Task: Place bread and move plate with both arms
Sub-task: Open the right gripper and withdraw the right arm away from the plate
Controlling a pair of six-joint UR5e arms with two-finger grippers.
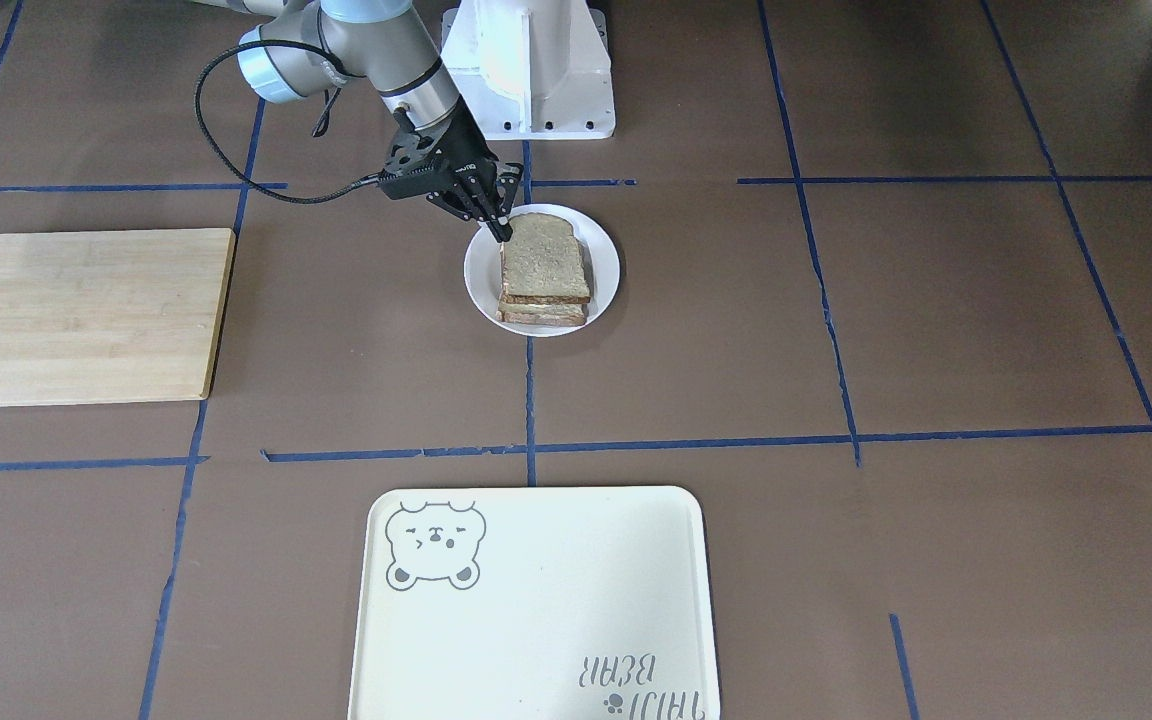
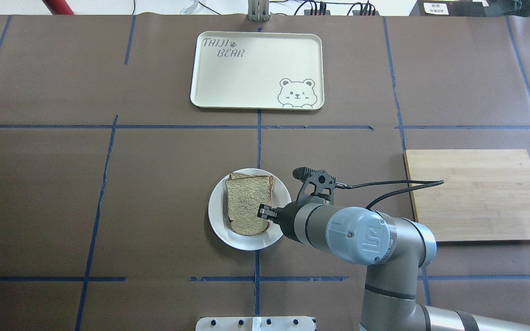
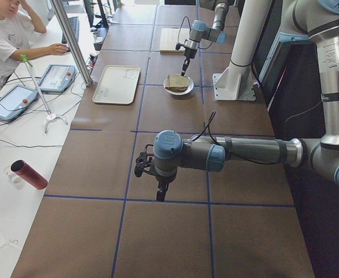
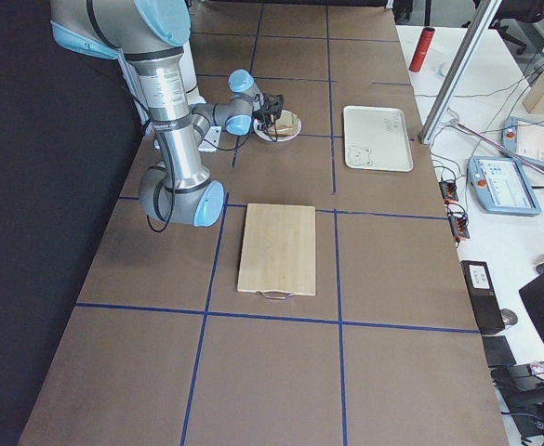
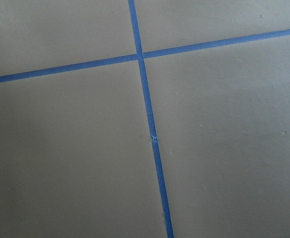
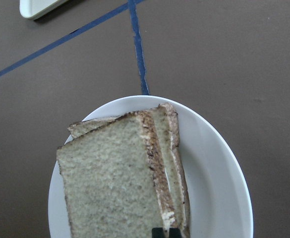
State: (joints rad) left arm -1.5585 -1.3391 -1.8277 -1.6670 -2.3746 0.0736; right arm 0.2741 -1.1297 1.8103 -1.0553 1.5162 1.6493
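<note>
Since the bread lay flat atop the lower slices on the plate, step 1 looked all but done. The right gripper sat at the slice's rounded end, the end nearest the robot. Its fingers were narrow, w/ barely a gap in the right wrist view, prob. pinched on the crust edge. So letting go was, by my read, what remained of the placing.

The plate stood mid-table on a blue tape line, well apart from the tray on the far side and from the wooden board off to the robot's right.

Step 2, i.e. moving the plate w/ both arms, looked not yet begun. Nothing gripped the rim, and the left gripper hung over the table well apart from the plate, its wrist cam showing only table and tape. Whether that one was wide or closed I couldn't tell.

Where the plate should go wasn't stated; the tray seemed the likely spot. Left to do, approx: release, bring the left arm over, take the rim on both sides, carry.
</note>
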